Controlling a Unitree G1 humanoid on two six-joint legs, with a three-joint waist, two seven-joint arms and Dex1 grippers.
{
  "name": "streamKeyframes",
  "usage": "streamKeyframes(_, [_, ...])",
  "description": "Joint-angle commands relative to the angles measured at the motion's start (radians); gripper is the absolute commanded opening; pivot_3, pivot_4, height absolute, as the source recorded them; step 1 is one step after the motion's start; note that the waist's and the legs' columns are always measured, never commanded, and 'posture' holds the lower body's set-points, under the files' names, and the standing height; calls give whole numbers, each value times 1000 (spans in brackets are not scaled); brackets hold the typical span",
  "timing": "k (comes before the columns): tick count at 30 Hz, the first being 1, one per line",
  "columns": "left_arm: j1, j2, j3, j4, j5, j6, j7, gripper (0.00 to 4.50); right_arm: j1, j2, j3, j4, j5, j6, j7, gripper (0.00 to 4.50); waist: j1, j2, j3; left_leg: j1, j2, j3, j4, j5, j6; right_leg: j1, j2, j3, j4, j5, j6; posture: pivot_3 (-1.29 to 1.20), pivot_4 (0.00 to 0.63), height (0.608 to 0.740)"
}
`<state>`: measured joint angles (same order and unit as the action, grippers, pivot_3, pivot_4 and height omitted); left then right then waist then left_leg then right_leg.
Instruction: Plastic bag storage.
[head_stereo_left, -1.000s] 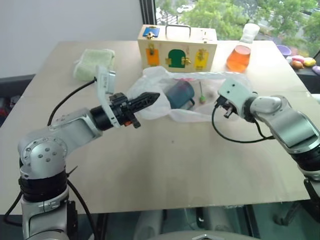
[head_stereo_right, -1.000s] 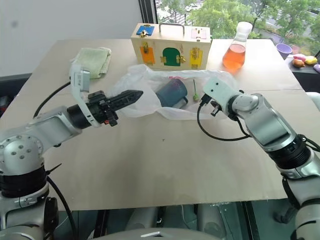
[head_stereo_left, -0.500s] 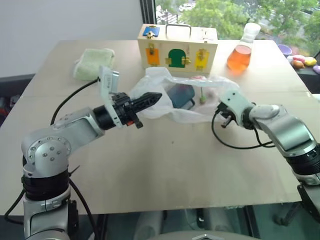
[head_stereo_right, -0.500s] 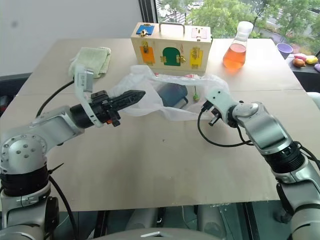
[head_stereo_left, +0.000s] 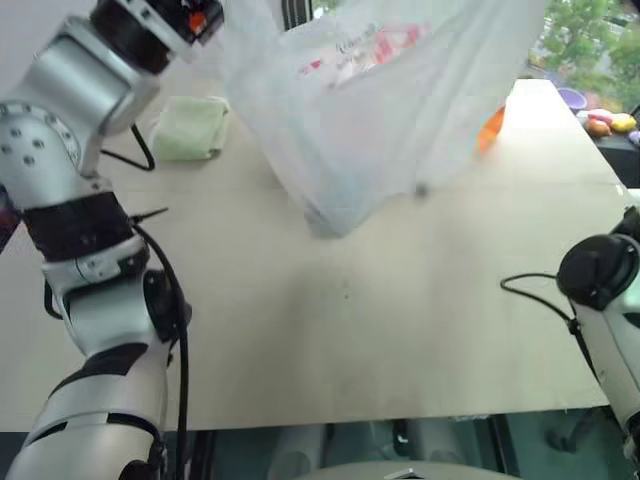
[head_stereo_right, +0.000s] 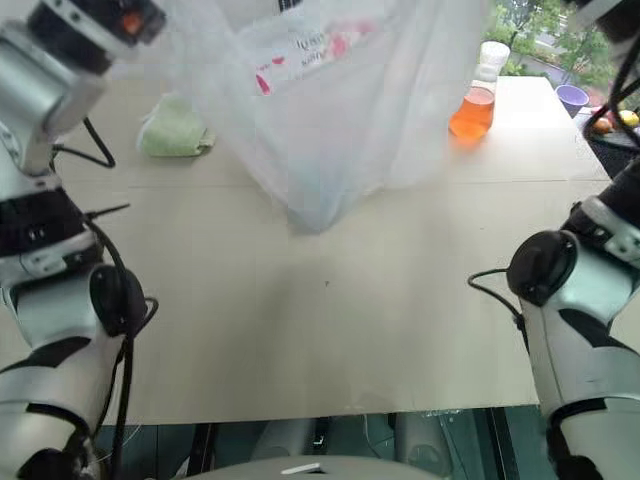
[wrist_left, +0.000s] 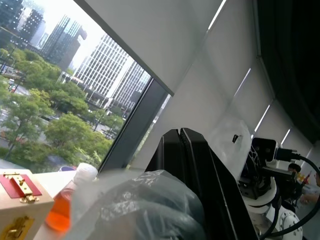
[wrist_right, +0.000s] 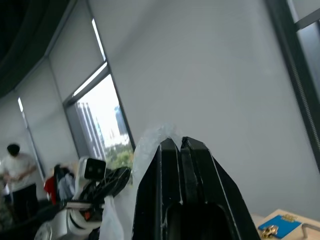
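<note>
The plastic bag (head_stereo_left: 380, 100), translucent white with red-pink print, hangs spread high over the table between my two raised arms. Its lowest corner (head_stereo_left: 325, 210) droops close to the tabletop, and a faint bluish shade shows through there. In the left wrist view my left gripper (wrist_left: 181, 131) is shut, with bunched bag film (wrist_left: 145, 205) under its fingers. My right gripper (wrist_right: 180, 141) is shut too, with a crinkled edge of the bag (wrist_right: 150, 142) caught at its tips. Each wrist view also shows the other gripper holding up its side of the bag.
A folded pale green cloth (head_stereo_left: 190, 128) lies at the table's back left. An orange-filled flask (head_stereo_right: 475, 110) stands at the back right, beside the bag. The wooden latch box (wrist_left: 20, 210) is behind the bag. A person (wrist_right: 12, 175) stands in the room.
Both grippers have risen high, lifting the bag off the table and stretching it open. The right gripper has shut on the bag's right side. The wooden box is now behind the bag.
</note>
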<state>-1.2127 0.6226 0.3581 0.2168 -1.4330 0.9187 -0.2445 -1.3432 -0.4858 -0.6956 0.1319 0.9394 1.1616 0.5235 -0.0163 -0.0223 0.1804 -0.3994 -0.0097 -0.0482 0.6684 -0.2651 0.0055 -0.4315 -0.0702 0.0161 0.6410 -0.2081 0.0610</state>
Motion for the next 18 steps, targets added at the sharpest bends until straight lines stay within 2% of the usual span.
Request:
streamKeyframes(1, [-126, 22, -16, 118, 109, -29, -108, 0, -62, -71, -13, 61, 31, -82, -13, 36, -1, 1, 1, -1, 0, 0, 0, 0, 0, -1, 0, 0, 0, 0, 0, 0, 150, 740])
streamKeyframes(4, [-184, 16, -5, 170, 148, -21, -146, 0, -45, -103, -16, 40, 78, -63, -44, 36, -3, 2, 1, -2, 0, 1, -2, 0, 0, -2, 0, 1, 1, 0, 0, 0, 150, 740])
streamKeyframes(7, [-190, -4, 2, 140, 155, 8, -151, 0, -3, -130, -29, -20, 133, -27, -103, 36, -6, 2, 1, -2, 1, 1, -2, 0, 0, -3, 0, 1, 1, 0, 0, 0, 150, 740])
streamKeyframes(10, [-131, -11, -9, 51, 157, 53, -148, 0, 60, -149, -40, -87, 202, 9, -168, 36, -5, 2, 1, -2, 1, 1, -2, 0, 0, -3, 0, 1, 1, 0, 0, 0, 150, 740])
streamKeyframes(12, [-49, -20, -19, -54, 153, 87, -113, 0, 155, -176, -30, -168, 231, 42, -194, 36, -5, 2, 1, -2, 1, 2, -1, 0, 0, -3, -1, 2, 1, 0, 0, 0, 150, 740])
streamKeyframes(14, [52, -25, -37, -183, 138, 128, -88, 0, 298, -189, -23, -281, 250, 78, -228, 36, -2, 2, 1, -2, 1, 1, -1, -1, 1, -3, -1, 2, 1, 0, 0, 0, 150, 740])
streamKeyframes(16, [244, 2, -141, -426, 223, 123, -124, 0, 567, -119, -14, -495, 279, 84, -286, 36, -1, 1, -2, -2, 2, 1, -1, -2, 3, -3, 0, 2, 1, 0, 0, 0, 150, 740])
streamKeyframes(18, [428, -8, -198, -575, 312, 68, -121, 0, 787, -52, 27, -665, 268, 43, -329, 36, 0, 1, -2, 0, 3, 0, -4, 0, 0, 0, 0, 2, 1, 0, 0, 0, 150, 740])
